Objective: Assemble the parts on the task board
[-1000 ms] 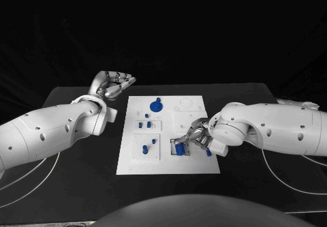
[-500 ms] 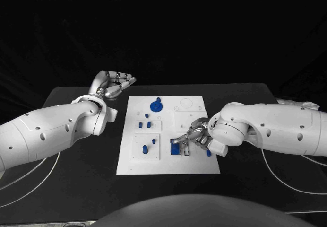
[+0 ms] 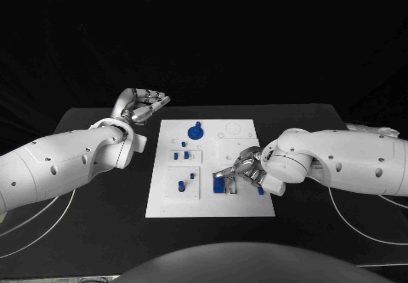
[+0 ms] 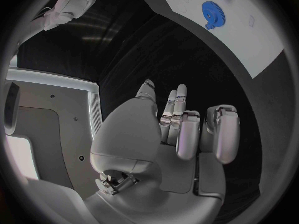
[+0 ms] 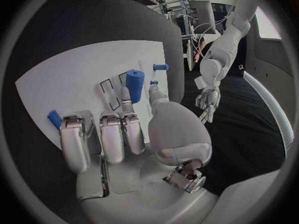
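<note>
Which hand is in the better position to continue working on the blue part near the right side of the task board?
The right hand. It is over the task board, fingers right at the blue block. The left hand is raised beyond the board's far left corner, fingers curled, holding nothing.

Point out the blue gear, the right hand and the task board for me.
blue gear (image 3: pixel 194 131): head view, on the gear's round face.
right hand (image 3: pixel 242 169): head view, middle of the hand above the board.
task board (image 3: pixel 163 206): head view, bare white near its front left corner.
</note>
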